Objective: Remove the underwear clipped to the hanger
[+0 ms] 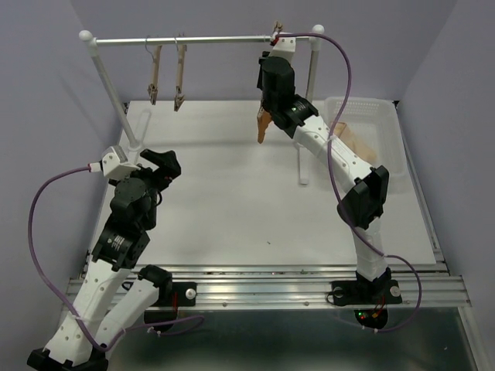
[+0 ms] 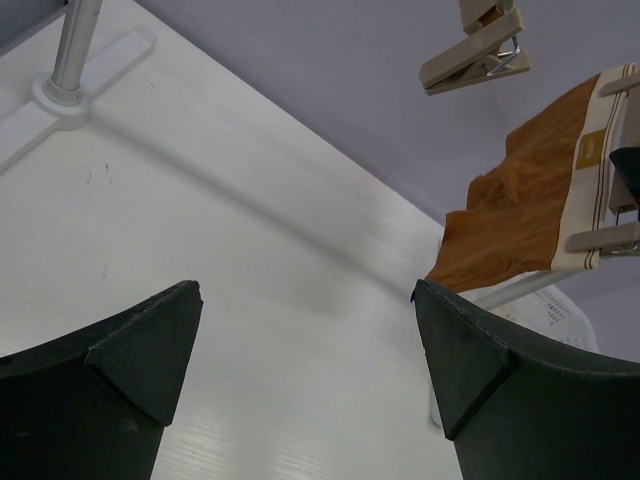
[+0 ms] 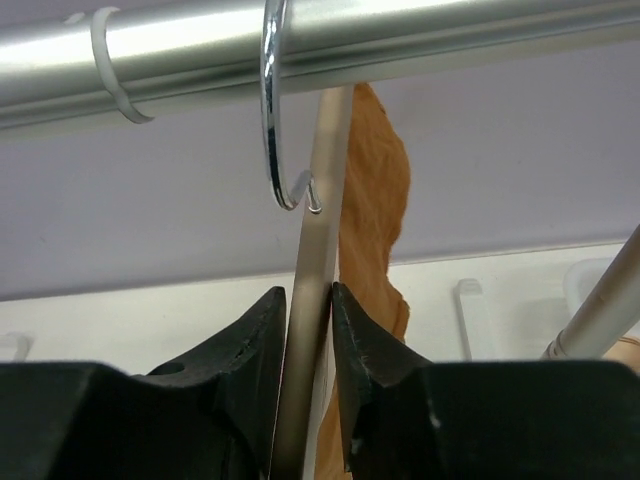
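The underwear (image 1: pixel 263 127), a rust-orange cloth with a pale waistband, hangs from the hanger (image 3: pixel 315 250) at the right end of the rail (image 1: pixel 201 40). My right gripper (image 1: pixel 269 63) is raised to it. In the right wrist view its two black fingers press both sides of the slim wooden bar just under the wire hook (image 3: pixel 270 120), and the underwear (image 3: pixel 375 190) hangs behind the bar. My left gripper (image 1: pixel 166 162) stands open high over the table's left side with nothing between its fingers (image 2: pixel 150 340). From there the underwear (image 2: pixel 520 210) shows clipped at its waistband.
Two bare wooden hangers (image 1: pixel 155 73) (image 1: pixel 180 77) hang on the rail's left part. The rack's posts (image 1: pixel 108 85) (image 1: pixel 313 85) stand on the white table (image 1: pixel 232 201). A clear plastic bin (image 1: pixel 387 131) at the right holds a pale cloth (image 1: pixel 357 141).
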### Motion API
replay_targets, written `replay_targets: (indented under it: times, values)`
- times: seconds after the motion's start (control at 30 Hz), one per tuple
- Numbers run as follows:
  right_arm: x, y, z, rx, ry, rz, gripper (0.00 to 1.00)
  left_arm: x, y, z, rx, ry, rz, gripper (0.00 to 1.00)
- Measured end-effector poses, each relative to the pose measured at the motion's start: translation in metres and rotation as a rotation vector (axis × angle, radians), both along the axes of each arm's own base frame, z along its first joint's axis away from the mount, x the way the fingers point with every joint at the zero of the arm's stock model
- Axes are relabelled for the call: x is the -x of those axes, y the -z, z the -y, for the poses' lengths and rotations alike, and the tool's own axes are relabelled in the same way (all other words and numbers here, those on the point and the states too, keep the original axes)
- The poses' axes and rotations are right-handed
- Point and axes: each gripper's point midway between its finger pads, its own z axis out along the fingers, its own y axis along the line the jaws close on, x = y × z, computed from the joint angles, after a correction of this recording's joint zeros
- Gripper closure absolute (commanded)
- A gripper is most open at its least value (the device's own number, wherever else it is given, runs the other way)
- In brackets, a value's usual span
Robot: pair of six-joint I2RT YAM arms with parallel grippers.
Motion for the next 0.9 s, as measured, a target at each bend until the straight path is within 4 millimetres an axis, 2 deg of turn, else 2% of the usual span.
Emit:
replay_targets:
  times: [0.1,0.13,0.33,0.37,0.4,0.53,0.9]
  values:
    - [-0.001,0.001,-0.001,-0.008,-0.011,0.000,0.78,0.000,0.000,-0.001,0.002,-0.004,0.001,0.01]
    - [-0.002,0.001,-0.001,-0.011,-0.017,-0.001,0.83,0.000,0.000,-0.001,0.002,-0.005,0.002,0.01]
    - [0.000,0.000,-0.004,-0.010,-0.046,0.000,0.90,0.001,-0.002,-0.003,0.007,-0.017,0.007,0.01]
    - [0.001,0.000,-0.004,-0.008,-0.049,-0.001,0.97,0.001,-0.002,-0.004,0.009,-0.020,0.008,0.01]
    - [0.003,0.001,-0.004,-0.005,-0.056,-0.003,0.99,0.001,-0.002,-0.004,0.009,-0.022,0.008,0.01]
    - [0.009,-0.005,-0.002,0.003,-0.075,0.012,0.99,0.003,-0.002,-0.006,0.012,-0.031,0.009,0.01]
    - [0.033,-0.044,0.008,0.017,-0.124,0.079,0.99,0.003,-0.003,-0.008,0.014,-0.041,0.013,0.01]
